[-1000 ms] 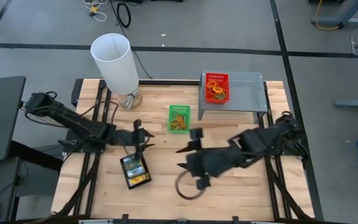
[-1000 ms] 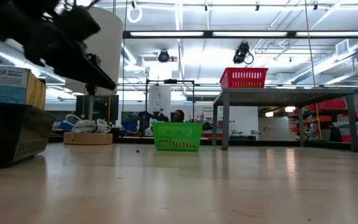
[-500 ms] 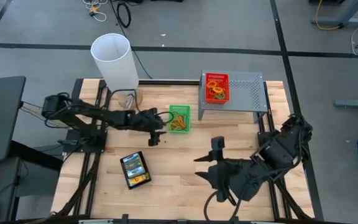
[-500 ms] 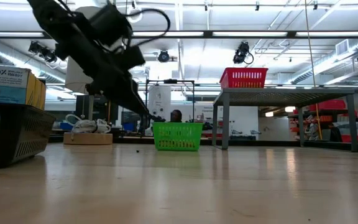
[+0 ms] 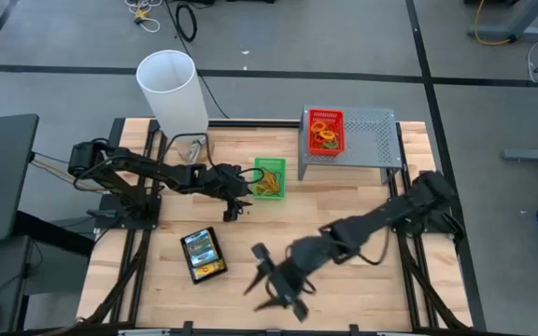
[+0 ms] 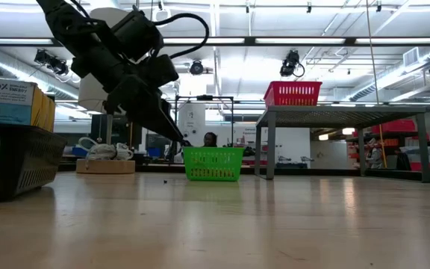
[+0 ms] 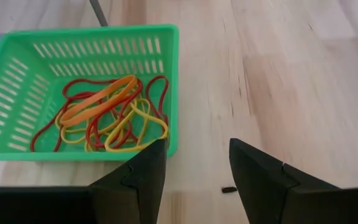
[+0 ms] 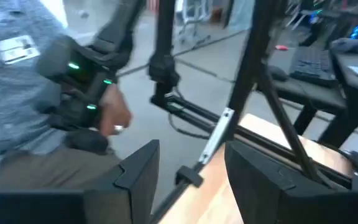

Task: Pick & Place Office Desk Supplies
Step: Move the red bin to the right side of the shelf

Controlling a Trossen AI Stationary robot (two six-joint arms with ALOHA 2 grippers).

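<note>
Wooden tabletop [image 5: 362, 201] planks are carrying everything here. At the far left, the left arm is reaching out from its base toward the middle, and the left claw [image 5: 234, 189] is hanging just beside the green tray [image 5: 270, 178], at the tray's left edge. In the left wrist view its two dark fingers [image 7: 143, 175] are standing spread apart with bare wood between them, pinching nothing, and the near wall of the green tray [image 7: 92, 151] is lying just ahead of them. Inside that tray, rubber bands [image 7: 104, 118] in orange, red and yellow are lying in a loose tangle. The low view is showing the same arm slanting down toward the green tray [image 6: 213, 164].

Behind the left arm, a tall white cylinder [image 5: 173, 93] is standing at the back edge. Nearer the front, a black tray [image 5: 203, 255] is sitting on the wood with a yellow-green crayon box [image 5: 203, 250] in it; the low view is showing that black tray [image 6: 13, 161] close by, with boxes inside.

Right of the green tray, a grey metal riser [image 5: 372, 138] is carrying a red tray [image 5: 325, 132] with coloured bands in it.

Farther right, the right arm is stretching from its base across to the front edge, where the right claw [image 5: 274, 285] is hovering with fingers spread and holding nothing. Its wrist view is looking past the table edge at a person's hand [image 8: 112, 116] gripping a dark device.
</note>
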